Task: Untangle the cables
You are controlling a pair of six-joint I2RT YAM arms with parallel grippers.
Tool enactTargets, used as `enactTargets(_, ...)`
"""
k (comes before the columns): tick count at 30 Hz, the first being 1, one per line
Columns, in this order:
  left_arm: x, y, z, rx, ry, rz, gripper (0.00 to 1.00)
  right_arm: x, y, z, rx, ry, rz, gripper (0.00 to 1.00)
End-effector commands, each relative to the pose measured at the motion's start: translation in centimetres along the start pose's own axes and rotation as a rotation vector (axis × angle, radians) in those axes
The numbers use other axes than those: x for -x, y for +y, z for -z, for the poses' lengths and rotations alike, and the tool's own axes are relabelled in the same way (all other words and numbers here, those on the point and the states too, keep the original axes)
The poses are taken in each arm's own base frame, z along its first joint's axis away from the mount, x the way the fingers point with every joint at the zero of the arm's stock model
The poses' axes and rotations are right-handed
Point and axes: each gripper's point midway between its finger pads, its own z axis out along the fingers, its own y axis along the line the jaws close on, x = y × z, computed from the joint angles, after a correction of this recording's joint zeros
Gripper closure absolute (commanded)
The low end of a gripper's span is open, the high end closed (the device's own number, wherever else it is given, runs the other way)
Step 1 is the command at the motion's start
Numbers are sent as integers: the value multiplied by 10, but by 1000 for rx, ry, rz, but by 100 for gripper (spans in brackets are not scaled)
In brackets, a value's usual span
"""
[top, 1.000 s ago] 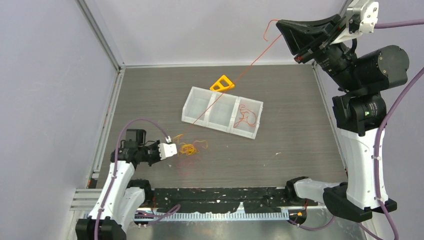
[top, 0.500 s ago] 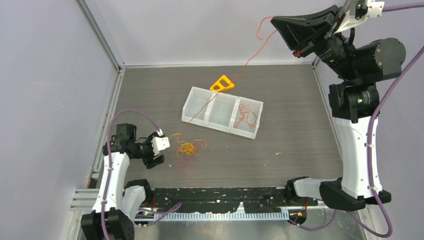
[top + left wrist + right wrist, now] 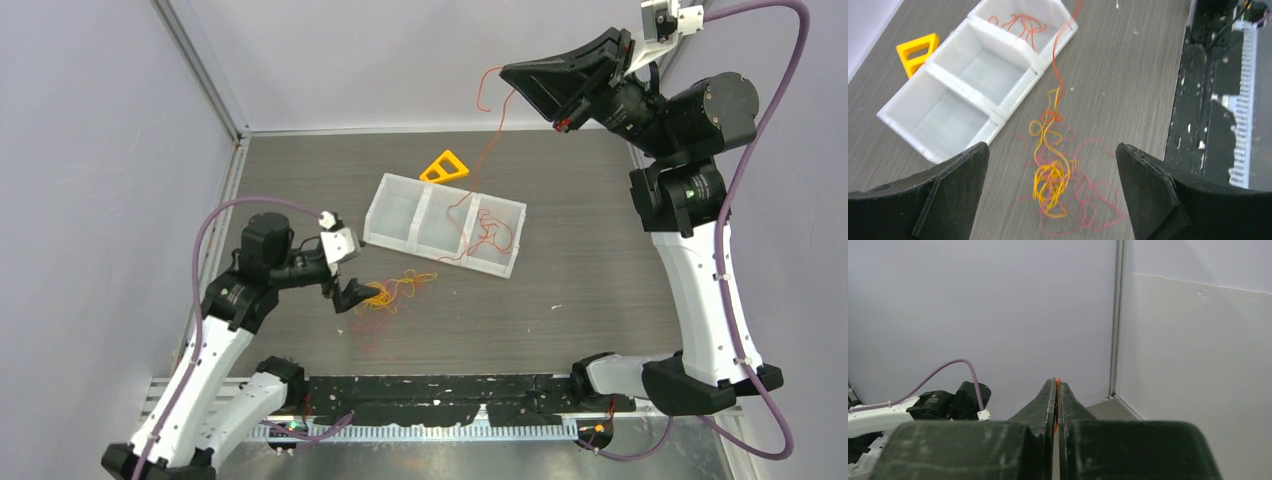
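Observation:
A tangle of orange-yellow and red cables [image 3: 385, 293] lies on the dark table in front of the white tray [image 3: 400, 197]. My left gripper [image 3: 356, 296] hovers at the tangle's left side, open. In the left wrist view the tangle [image 3: 1050, 182] lies between the wide-apart fingers [image 3: 943, 195] of that gripper [image 3: 1050, 200], untouched. My right gripper [image 3: 512, 78] is raised high at the back, shut on a thin orange-red cable [image 3: 1057, 385] that hangs down toward the tray. Another red coil [image 3: 492, 235] rests in the tray's right compartment.
The white tray has three compartments; its left and middle ones [image 3: 983, 67] hold nothing. A yellow triangular piece [image 3: 444, 166] sits behind the tray. Grey walls enclose the table at the back and sides. A black strip [image 3: 450, 390] runs along the near edge.
My left gripper has opened and swung right, over the tangle. My right gripper has moved left and the held cable has gone slack, now drooping over the tray.

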Motion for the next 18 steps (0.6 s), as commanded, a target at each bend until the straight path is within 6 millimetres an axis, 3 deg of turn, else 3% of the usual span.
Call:
enactTargets(1,54,22,-33,38,-135,72,0,22,20,3,43,-48,42,95)
enactTargets(4,65,21,-65,14,-156,78,1,26,21,4,36,-62,45,95)
enactTargets(7,65,19,-97,-2,-165,54,4,44,28,4,39,-99,70,95)
enactTargets(12,39,39,-136,63,-150,129,35,94,45,9,23,-209,160,95)
enactTargets(17,55,43,-147,21,-195,83,45,115,51,12,11,-258,191,95)
enactTargets(18,59,41,-148,0,-197,84,54,116,51,12,10,-259,192,95)
